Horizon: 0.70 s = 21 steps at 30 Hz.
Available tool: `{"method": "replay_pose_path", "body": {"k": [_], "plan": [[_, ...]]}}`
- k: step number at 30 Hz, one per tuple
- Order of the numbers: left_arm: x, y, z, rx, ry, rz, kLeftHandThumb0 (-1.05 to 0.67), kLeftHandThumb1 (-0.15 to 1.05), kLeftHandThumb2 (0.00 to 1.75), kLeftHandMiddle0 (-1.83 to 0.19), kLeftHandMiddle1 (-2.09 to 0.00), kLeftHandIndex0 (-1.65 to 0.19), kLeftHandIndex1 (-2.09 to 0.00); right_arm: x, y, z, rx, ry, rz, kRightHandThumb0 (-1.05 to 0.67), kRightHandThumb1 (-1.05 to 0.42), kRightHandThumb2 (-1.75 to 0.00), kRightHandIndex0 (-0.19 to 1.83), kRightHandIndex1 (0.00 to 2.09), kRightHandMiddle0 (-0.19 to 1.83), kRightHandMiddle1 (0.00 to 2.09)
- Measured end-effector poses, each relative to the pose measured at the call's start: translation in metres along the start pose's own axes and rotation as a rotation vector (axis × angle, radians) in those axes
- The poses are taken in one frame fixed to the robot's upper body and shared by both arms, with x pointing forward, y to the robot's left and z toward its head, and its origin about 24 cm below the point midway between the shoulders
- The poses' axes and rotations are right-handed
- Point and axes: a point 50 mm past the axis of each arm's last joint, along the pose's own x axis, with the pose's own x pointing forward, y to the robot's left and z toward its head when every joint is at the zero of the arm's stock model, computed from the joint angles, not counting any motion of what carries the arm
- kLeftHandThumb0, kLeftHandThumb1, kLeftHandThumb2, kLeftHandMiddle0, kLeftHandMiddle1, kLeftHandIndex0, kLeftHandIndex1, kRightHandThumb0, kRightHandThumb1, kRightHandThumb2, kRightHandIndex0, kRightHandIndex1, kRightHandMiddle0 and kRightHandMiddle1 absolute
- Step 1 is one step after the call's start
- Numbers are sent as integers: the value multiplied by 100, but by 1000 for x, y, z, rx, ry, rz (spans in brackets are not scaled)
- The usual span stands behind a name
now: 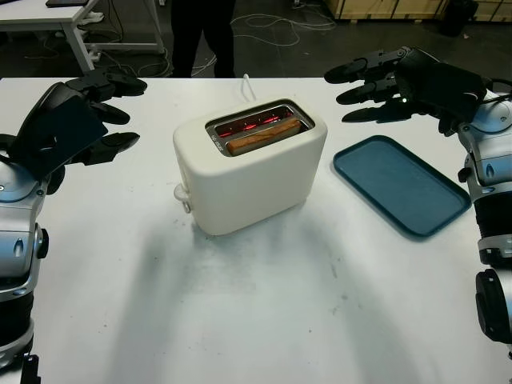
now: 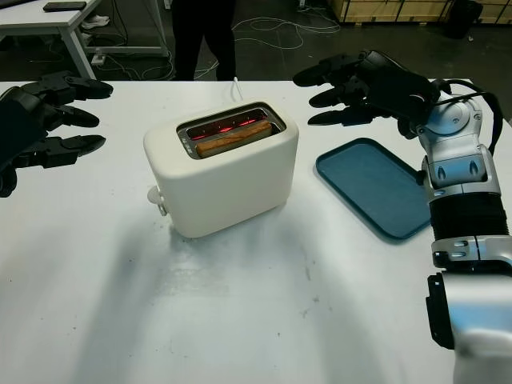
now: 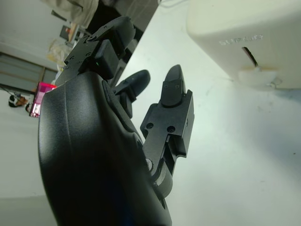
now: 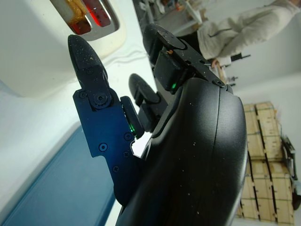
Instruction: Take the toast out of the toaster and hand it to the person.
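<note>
A cream toaster (image 1: pixel 248 172) stands in the middle of the white table, its elements glowing red. One slice of toast (image 1: pixel 262 134) sits in the nearer slot, its top edge just below the rim. My right hand (image 1: pixel 370 84) hovers open to the right of the toaster, above the table's far side, fingers pointing toward it. My left hand (image 1: pixel 102 108) hangs open to the left of the toaster, apart from it. A person (image 1: pixel 203 36) in dark trousers stands behind the table; a light sleeve (image 4: pixel 235 33) appears in the right wrist view.
A blue tray (image 1: pixel 400 184) lies flat to the right of the toaster, under my right forearm. The toaster's white cord (image 1: pixel 246 86) runs off the far edge. The toaster's lever (image 1: pixel 182 194) faces front left. A desk (image 1: pixel 48 20) stands at the back left.
</note>
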Motion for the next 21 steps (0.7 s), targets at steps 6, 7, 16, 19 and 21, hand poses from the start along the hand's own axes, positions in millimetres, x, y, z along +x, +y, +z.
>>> {"method": "replay_pose_path", "body": {"k": [6,7,16,19,21], "plan": [[0,0,0,-2,0,0,10,92,31,-10,-112,-30,-54,0,0,0,0,0,0,-52,-78,0,68,18,69,0],[0,0,0,-2,1,-1,10,92,31,-10,-112,-29,-54,0,0,0,0,0,0,-51,-78,0,67,18,69,0],[0,0,0,-2,1,-1,9,92,31,-10,-113,-29,-55,0,0,0,2,-1,0,-57,-78,0,68,19,69,1],[0,0,0,-2,0,0,10,92,31,-10,-113,-30,-56,0,0,0,1,-1,0,-56,-78,0,68,20,70,1],[0,0,0,-2,0,0,10,92,31,-10,-113,-30,-56,0,0,0,0,0,0,-55,-78,0,69,20,70,1]]}}
